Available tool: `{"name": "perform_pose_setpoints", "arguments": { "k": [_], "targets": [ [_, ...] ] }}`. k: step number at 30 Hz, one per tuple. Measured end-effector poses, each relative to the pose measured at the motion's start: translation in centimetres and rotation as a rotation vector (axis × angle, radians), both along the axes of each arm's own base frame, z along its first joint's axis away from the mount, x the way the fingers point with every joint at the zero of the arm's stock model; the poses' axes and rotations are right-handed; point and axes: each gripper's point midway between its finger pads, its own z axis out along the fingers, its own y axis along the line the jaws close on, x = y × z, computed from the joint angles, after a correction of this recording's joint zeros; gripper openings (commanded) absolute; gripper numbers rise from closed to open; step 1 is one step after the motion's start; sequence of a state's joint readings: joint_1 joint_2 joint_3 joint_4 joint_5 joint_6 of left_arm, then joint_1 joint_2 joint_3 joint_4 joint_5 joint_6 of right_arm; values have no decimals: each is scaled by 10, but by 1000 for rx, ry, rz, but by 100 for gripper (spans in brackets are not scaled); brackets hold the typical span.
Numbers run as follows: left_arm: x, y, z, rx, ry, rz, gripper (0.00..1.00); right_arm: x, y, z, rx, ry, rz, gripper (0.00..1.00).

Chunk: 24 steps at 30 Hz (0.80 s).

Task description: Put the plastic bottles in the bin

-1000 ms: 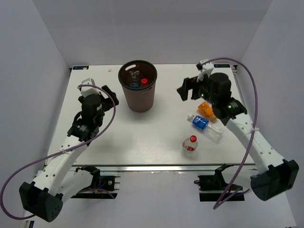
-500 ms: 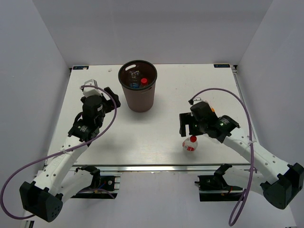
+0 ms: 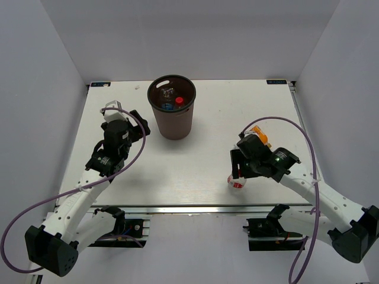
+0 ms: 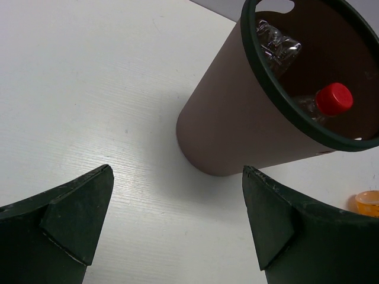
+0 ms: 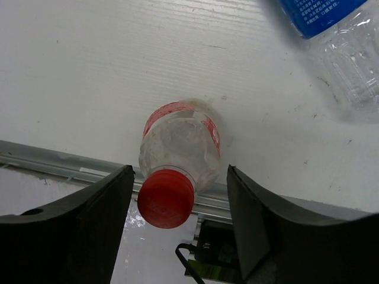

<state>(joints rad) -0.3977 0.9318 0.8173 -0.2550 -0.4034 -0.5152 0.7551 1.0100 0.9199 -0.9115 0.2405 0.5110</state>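
Glossy clear bottle [image 5: 180, 145]; bin [image 4: 231, 130] seemingly matt.

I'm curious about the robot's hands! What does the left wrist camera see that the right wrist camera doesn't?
Left wrist only: the round dark brown plastic bin, holding a red-capped bottle and a clear bottle. Right wrist only: an upright clear plastic bottle with red label and cap, inside the open right gripper, plus a blue-labelled clear bottle. Both: the white table and dark gripper fingers.
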Motion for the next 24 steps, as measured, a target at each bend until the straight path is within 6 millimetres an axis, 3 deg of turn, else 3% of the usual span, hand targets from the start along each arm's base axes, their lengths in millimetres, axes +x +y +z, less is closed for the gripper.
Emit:
{"name": "perform_pose_setpoints", "arguments": {
  "k": [1, 2, 7, 10, 11, 16, 20, 24],
  "targets": [
    [0, 0, -1, -1, 2, 2, 98, -1, -1, 1, 1, 1, -2, 64],
    [0, 1, -1, -1, 3, 5, 98, -2, -1, 1, 4, -1, -4, 52],
    [-1, 2, -4, -2, 12, 11, 98, -4, -1, 4, 18, -3, -1, 24],
    [-1, 1, -4, -6, 12, 12, 98, -4, -1, 5, 20, -7, 3, 18],
    [-1, 1, -4, -8, 12, 13, 98, -4, -1, 6, 23, -10, 5, 10],
    [-2, 2, -4, -13, 8, 14, 98, -1, 7, 22, 61, -48, 58, 5],
    [-2, 1, -4, -19, 8, 16, 98, 23, 29, 65, 149, -197, 127, 4],
    [-2, 2, -4, -30, 12, 29, 98, 61, 61, 141, 294, -479, 197, 4]
  ]
}}
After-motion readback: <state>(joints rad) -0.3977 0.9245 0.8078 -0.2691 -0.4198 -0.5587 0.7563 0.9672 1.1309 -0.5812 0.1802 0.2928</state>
